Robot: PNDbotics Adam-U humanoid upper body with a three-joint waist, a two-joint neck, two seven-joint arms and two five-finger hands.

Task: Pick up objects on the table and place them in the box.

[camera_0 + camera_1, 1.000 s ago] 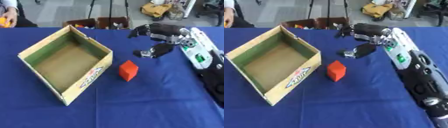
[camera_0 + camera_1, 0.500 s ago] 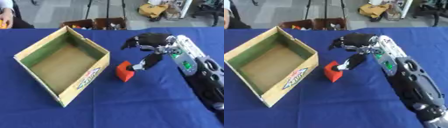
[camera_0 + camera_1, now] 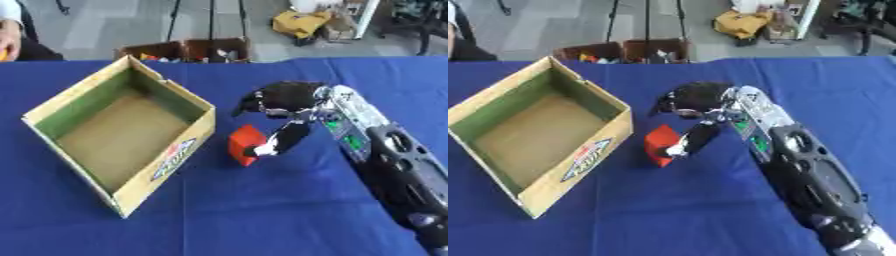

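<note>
Left eye view: right hand (image 3: 282,102) now down over the red block (image 3: 244,145), thumb against its near side, fingers curled above its far side — closing round it, though a completed grasp cannot be confirmed. A second ago well back from the block and apart; half a second ago just arriving. Block on the blue table (image 3: 262,215), just beside the open cardboard box (image 3: 166,165). Box empty. Lift and short carry leftward probably next. Left hand out of sight.
</note>
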